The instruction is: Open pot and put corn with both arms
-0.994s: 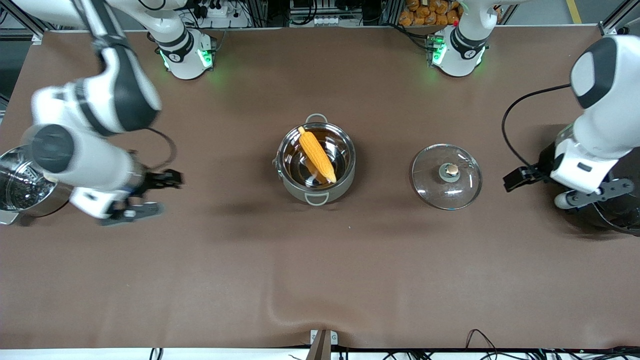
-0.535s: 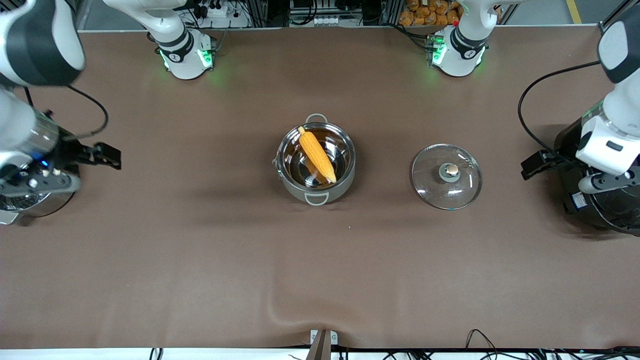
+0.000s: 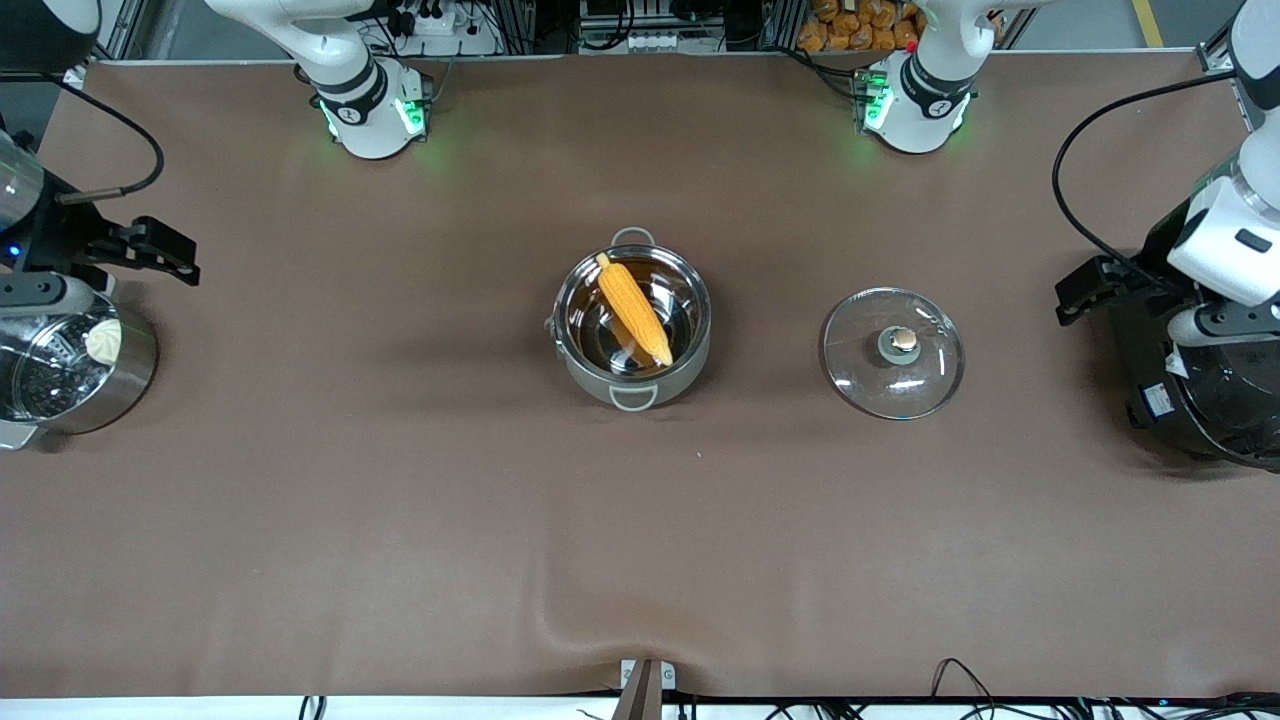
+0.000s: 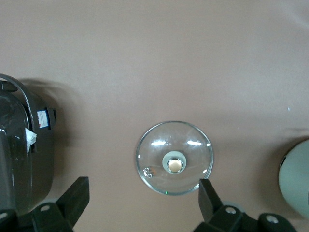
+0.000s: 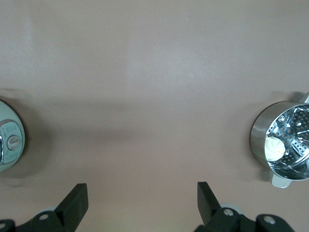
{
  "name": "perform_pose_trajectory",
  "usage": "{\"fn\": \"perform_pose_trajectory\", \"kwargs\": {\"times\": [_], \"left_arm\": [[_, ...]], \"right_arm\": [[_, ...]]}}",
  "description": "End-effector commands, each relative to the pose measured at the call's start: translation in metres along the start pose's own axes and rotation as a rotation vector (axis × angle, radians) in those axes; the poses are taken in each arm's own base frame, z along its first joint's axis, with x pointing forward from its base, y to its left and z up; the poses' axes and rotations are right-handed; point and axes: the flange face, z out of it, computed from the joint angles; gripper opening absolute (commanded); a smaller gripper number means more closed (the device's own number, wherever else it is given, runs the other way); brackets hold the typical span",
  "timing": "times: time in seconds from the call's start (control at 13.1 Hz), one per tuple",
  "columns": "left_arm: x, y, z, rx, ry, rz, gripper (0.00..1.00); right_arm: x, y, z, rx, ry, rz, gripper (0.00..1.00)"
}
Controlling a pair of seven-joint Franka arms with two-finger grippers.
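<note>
Stainless steel gleams at the middle of the counter (image 3: 400, 520): the pot (image 3: 632, 325) stands there uncovered, one loop handle toward the front camera and the other toward my bases. The corn (image 3: 634, 308) lies inside it, slanted, its pale stub end up against the rim on the side of my bases and its tapered tip lower in the bowl, nearer the front camera.

The glass lid (image 3: 893, 352) lies flat on the counter beside the pot, toward my left arm's end, apart from the pot, with its coppery knob (image 3: 904, 340) pointing up. My left wrist view looks straight down on the lid (image 4: 174, 157) and shows the pot's rim only at the frame's edge.

My left tool (image 3: 1085, 288) hangs over the counter at the left arm's end, well apart from the lid, just beside the large black cooker (image 3: 1205, 400) that stands at that end. Its fingers (image 4: 73, 200) are spread wide with nothing between them.

My right tool (image 3: 165, 252) hangs over the counter at the right arm's end, well apart from the pot. Its fingers (image 5: 75, 205) also stand wide apart and hold nothing. Just beside it, nearer the front camera, stands a second steel pot with a perforated steamer insert (image 3: 60, 370), and a small pale round item (image 3: 103, 340) rests on that insert.
</note>
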Motion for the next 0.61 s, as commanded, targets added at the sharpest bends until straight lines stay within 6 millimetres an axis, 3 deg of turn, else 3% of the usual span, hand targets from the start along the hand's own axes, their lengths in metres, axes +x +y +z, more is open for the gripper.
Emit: {"fn": "perform_pose_trajectory", "kwargs": {"times": [0.0,0.54], "left_arm": [[-0.012,-0.001,-0.014,0.010,-0.001,0.039,1.00],[-0.022,-0.001,-0.023,0.014,0.011,0.057,1.00]], "right_arm": [[-0.013,0.016,-0.002,0.034,0.000,-0.007,1.00],[-0.018,0.036,-0.005,0.041,0.008,0.028,1.00]]}}
